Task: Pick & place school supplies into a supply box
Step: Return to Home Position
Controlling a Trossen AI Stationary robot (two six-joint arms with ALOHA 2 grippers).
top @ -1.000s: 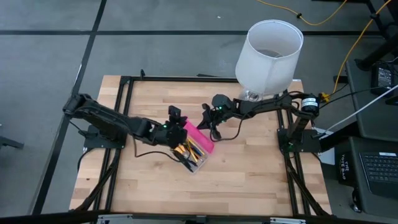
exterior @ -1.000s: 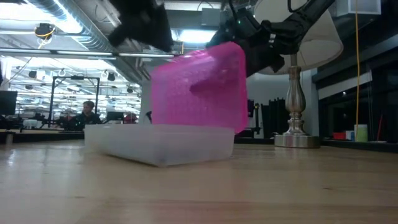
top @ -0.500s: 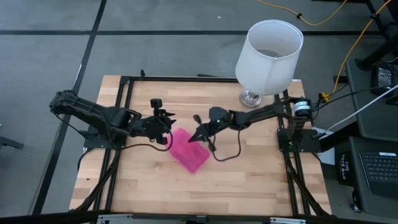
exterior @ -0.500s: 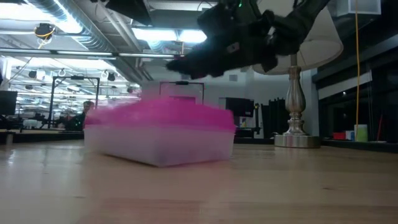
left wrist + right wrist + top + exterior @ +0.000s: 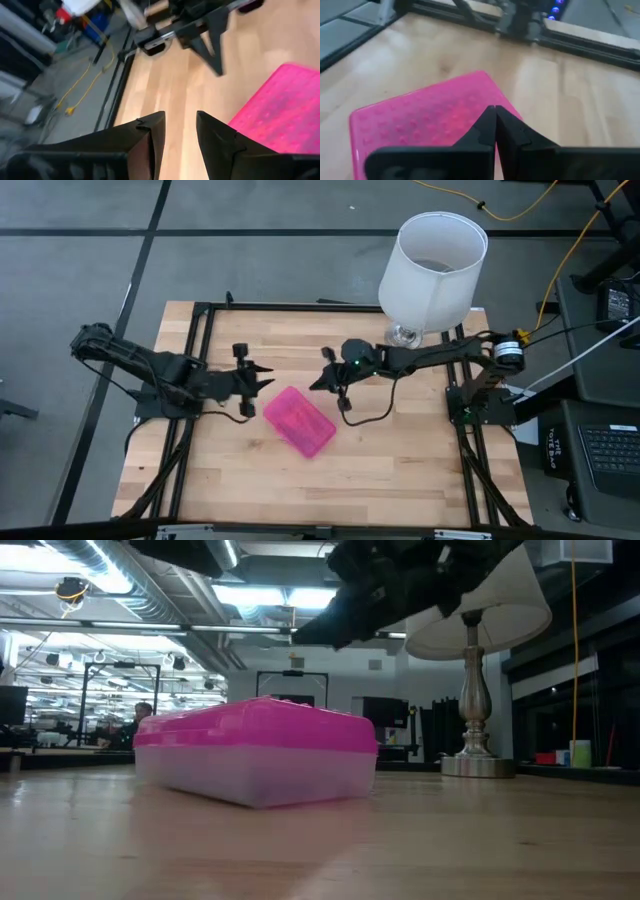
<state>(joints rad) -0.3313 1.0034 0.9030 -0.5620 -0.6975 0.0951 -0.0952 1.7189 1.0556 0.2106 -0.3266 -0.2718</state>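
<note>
Left gripper [image 5: 264,380] & right gripper [image 5: 316,385] clear of supply box [image 5: 300,421] edges.

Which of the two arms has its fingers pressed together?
The right gripper, on the lamp's side: its fingers touch, while the left gripper's fingers stand apart.

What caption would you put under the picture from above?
Pink supply box shut on the table, left gripper open and right gripper shut near it.
</note>
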